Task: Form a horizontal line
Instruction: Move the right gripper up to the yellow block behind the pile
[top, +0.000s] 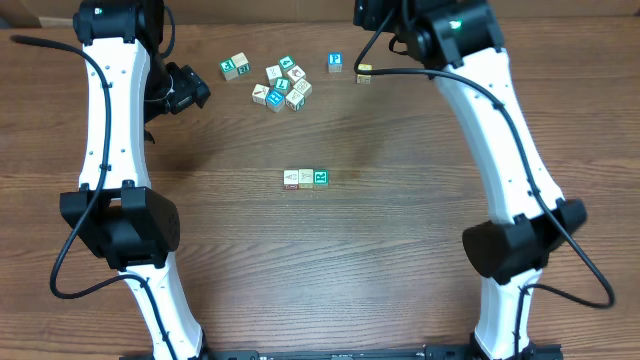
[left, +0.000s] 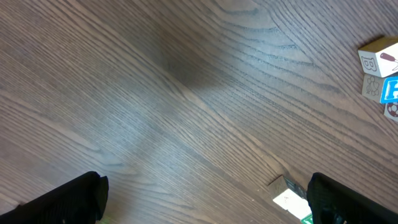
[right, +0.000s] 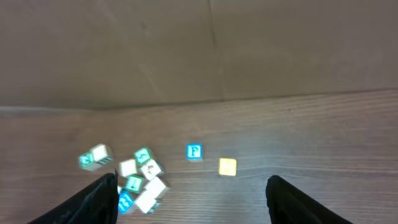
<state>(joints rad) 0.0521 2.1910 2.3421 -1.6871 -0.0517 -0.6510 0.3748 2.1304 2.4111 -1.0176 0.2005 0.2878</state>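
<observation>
Brown wood-grain table (top: 400, 250) fills the overhead view, and the loose jumble (top: 280, 85) of white and teal cubes serves as landmark. The horizontal line (top: 306, 178) lies well apart from the jumble, on the side nearer the arm bases. It is three touching cubes in a straight row, two whitish and one teal-and-white. Just right of the jumble stands a lone blue cube (top: 335, 62), and just past that the yellow cube (top: 364, 73), touching nothing. From the right wrist, the right gripper (right: 193, 180) hangs with its fingers (right: 102, 199) spread wide and nothing between them. The yellow cube lies ahead of it, right of the jumble and beyond the blue cube. From the left wrist, the left gripper (left: 205, 180) is likewise spread wide and empty over bare wood, with a few cubes (left: 379, 68) at the frame's edge, probably the jumble's fringe. The step in hand looks like fetching the yellow cube as the fourth member. Next the right gripper must descend squarely over it, close, and set it flush against one end of the line without nudging the row.
</observation>
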